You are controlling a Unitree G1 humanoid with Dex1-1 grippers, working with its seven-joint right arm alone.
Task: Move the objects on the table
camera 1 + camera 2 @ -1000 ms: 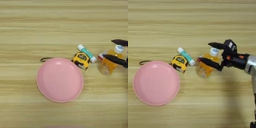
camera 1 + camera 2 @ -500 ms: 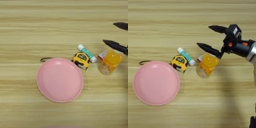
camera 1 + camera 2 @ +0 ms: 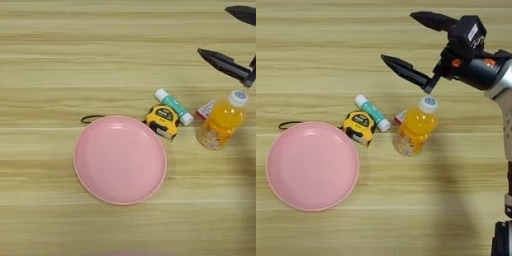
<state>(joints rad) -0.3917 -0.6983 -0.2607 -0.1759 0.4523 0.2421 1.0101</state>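
While your hand (image 3: 401, 42) hangs above the counter (image 3: 316, 55) with both black fingers spread wide and gripping nothing, the orange-juice bottle (image 3: 413, 127) stands upright just below it. Left of the bottle lie a glue stick (image 3: 371, 113), the tape measure (image 3: 359, 126), and the pink plate (image 3: 312, 165); a red-white packet (image 3: 399, 117) peeks out behind the bottle.

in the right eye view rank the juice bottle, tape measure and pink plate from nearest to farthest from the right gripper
From the right gripper, open above the things:
1. Orange-juice bottle, just below it.
2. Tape measure, further left, beside the plate's rim.
3. Pink plate, farthest, at lower left.
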